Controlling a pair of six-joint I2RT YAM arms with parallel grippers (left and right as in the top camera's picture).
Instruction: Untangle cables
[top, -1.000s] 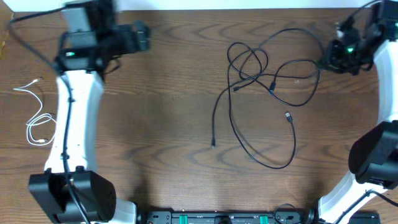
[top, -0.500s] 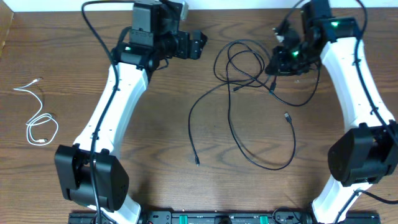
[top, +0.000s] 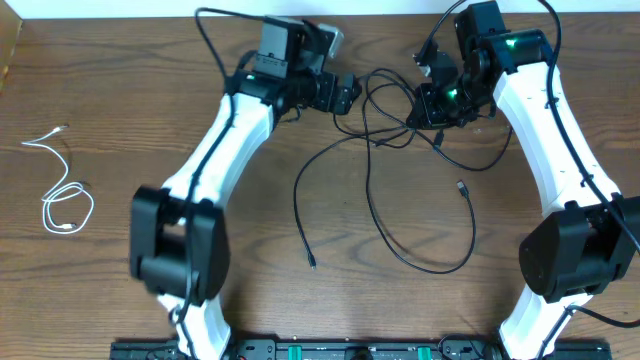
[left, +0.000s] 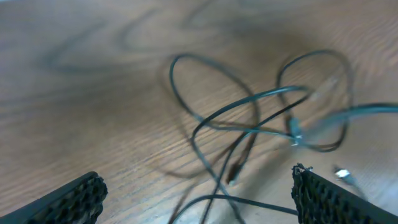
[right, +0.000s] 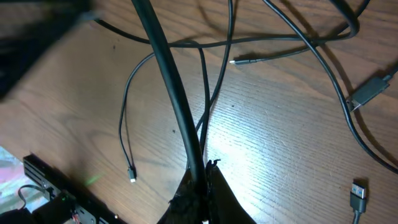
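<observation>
Overhead: both arms swung in from the outer sides within the last second, now meeting over the far middle of the counter (top: 120, 290). Left gripper (top: 343, 95) spread wide and empty, just left of the black cables (top: 400, 115). Right gripper (top: 432, 103) clamped tight at the tangle's right side. Tangle dragged leftward along with it, and the loose end (top: 312, 262) trailed further left and nearer than before. White cable (top: 60, 200) unmoved out at the left, well apart from the rest and already free.

Left wrist: blurred. Left gripper (left: 198, 177) wide open, fingers low at either side. Crossing loops of the black cables (left: 249, 127) flat on the wood just ahead, no contact visible.

Right wrist: right gripper (right: 202, 171) pinched to a point on one black cable (right: 168, 74), rising steeply from the tips. Other strands slack on the counter beyond.

Probably one strand anchored now, with the open gripper placed to pick a loop. Crossings not yet undone.
</observation>
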